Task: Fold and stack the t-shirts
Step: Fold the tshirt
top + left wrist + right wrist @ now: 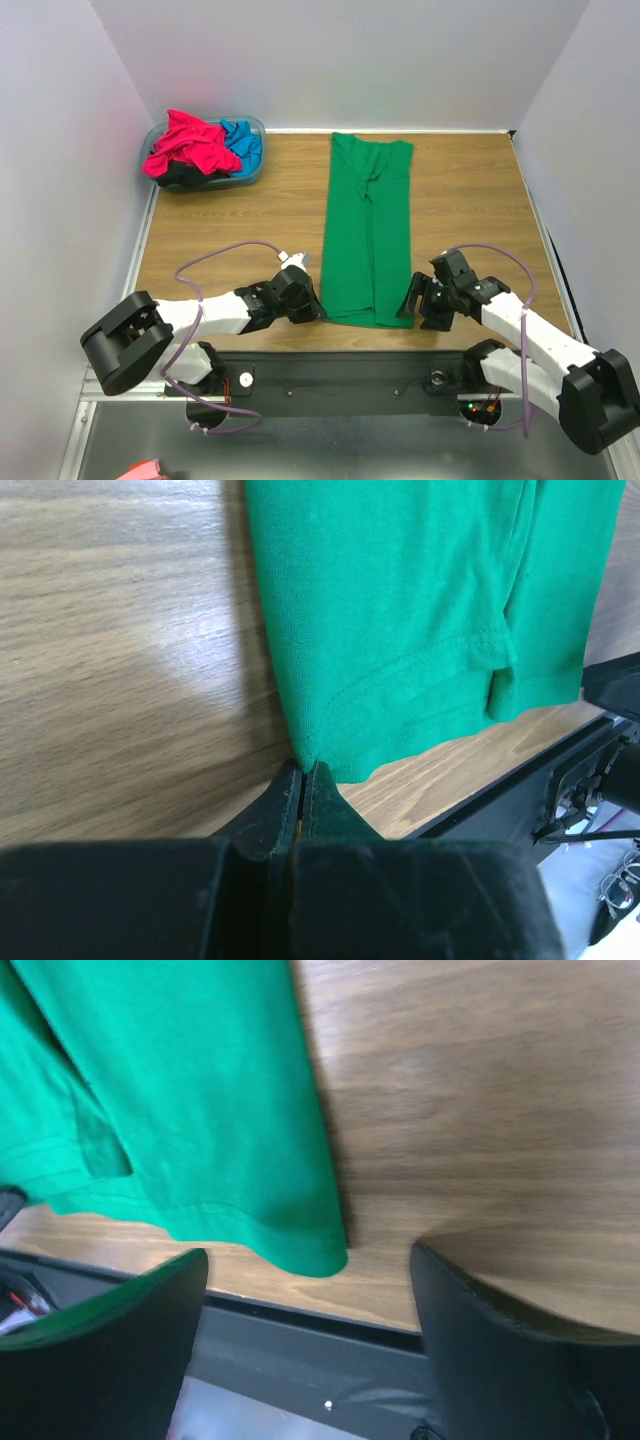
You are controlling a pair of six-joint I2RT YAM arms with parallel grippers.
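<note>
The green t-shirt (pixel 368 230) — soft knit with stitched hems, folded into a narrow strip — lies mid-bench, its long axis running from near edge to far edge. The left gripper (pixel 302 775) is clenched on the near-left corner; the right gripper (pixel 308 1256) gapes at the near-right corner.

The left black two-finger gripper (pixel 303 773) lies low, arm stretched inward, jaws pressed together on a corner of the bright green cloth t-shirt (pixel 400 610). The right black gripper (pixel 308 1295) hovers low, jaws spread wide.
</note>
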